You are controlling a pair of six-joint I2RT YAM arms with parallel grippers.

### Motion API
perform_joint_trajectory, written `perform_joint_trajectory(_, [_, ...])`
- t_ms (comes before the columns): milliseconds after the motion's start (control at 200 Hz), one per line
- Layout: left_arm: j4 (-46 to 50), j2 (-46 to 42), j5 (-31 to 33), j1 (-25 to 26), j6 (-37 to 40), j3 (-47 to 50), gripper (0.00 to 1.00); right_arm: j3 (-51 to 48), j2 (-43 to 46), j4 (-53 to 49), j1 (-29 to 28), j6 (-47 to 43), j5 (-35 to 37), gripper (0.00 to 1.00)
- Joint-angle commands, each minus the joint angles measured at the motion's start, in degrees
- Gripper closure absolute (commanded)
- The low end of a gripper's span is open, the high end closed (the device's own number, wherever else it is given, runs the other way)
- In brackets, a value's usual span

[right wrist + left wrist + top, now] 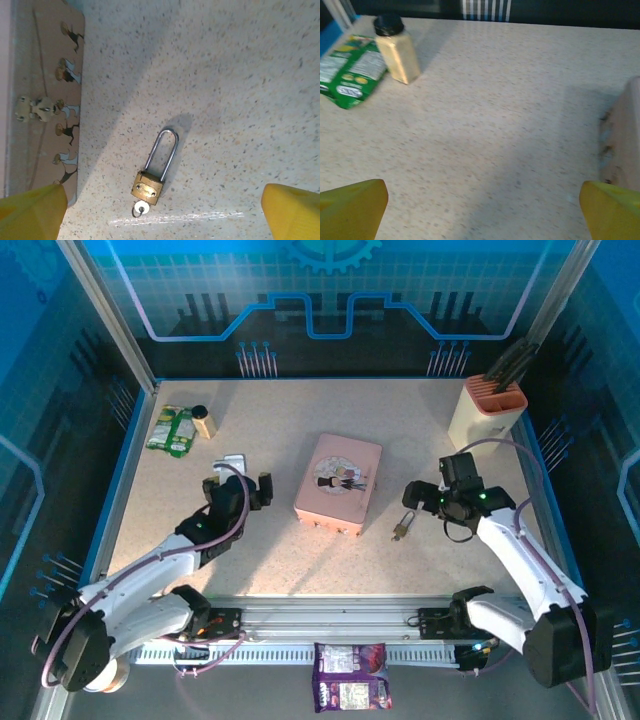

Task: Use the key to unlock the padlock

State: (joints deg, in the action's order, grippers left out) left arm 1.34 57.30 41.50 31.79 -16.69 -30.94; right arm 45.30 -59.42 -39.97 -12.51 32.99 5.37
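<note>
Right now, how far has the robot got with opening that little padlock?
Done: the key looks already seated in the padlock. In hand: nothing; the right gripper hovers open above it, the left gripper open by the pink tin. Left: turning the key; the shackle looks closed.

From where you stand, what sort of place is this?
Probably a robot testing booth: a left arm and a right arm bolted at the edge of the table, blue printed walls around it, and odd props, a padlock, a pink tin, a spice jar.
</note>
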Motion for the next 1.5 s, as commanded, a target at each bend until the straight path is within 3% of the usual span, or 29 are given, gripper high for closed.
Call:
perform_joint_trajectory(0, [-7.8, 1.29, 6.96, -2.09, 7.26, 2.2, 0.01, 1.42, 3.38, -1.96, -1.04, -5.02, 3.27, 0.0])
perform_joint_trajectory(70, [-13.21, 2.51, 6.92, -3.83, 9.92, 4.47, 0.01, -0.34, 7.23, 1.39, -1.1, -7.12, 4.99, 0.0])
perform_joint_trajectory(250, [-14.71, 2.26, 6.27, -7.01, 12.91, 4.94, 0.01, -10.28, 21.32, 17.59, -1.63, -16.4, 9.11, 0.0])
perform_joint_trajectory(415, [-25.78, 2.53, 0.54, -12.6, 18.96, 11.27, 0.01, -16.78, 27.22, 30.79, -1.64, -30.09, 9.6, 0.0])
perform_joint_trajectory(535, [-28.29, 4.67, -2.85, -17.37, 18.44, 12.56, 0.01, -20.0, 23.24, 37.31, -0.95, -35.51, 14.53, 0.0])
perform_joint_trajectory(660, [-32.29, 10.12, -9.34, -20.69, 16.34, 12.38, 0.01, -22.11, 17.02, 43.19, 1.5, -34.97, 10.06, 0.0])
perform_joint_trajectory(1011, [-47.99, 22.67, -24.55, -23.5, 21.5, 9.89, 0.01, -31.37, 0.33, 71.66, 8.24, -33.25, 0.44, 0.0])
perform_joint_trajectory(1111, [-56.72, 28.45, -24.94, -24.04, 22.67, 10.8, 0.01, -31.28, -4.77, 77.65, 10.42, -32.0, -2.77, 0.0])
perform_joint_trajectory(1176, [-55.54, 27.48, -26.84, -25.71, 20.1, 11.42, 0.01, -31.19, -7.42, 81.5, 10.92, -32.3, -4.53, 0.0])
perform_joint_trajectory(1306, [-62.59, 33.03, -27.39, -27.21, 19.39, 11.95, 0.01, -30.06, -12.12, 86.64, 11.65, -32.14, -6.04, 0.0])
perform_joint_trajectory(1361, [-57.79, 31.48, -28.29, -27.51, 18.31, 11.17, 0.01, -29.11, -13.54, 86.83, 11.93, -32.06, -6.32, 0.0])
perform_joint_trajectory(1496, [-58.28, 32.05, -28.29, -28.08, 17.94, 10.63, 0.01, -27.84, -16.19, 88.55, 12.12, -31.85, -5.4, 0.0])
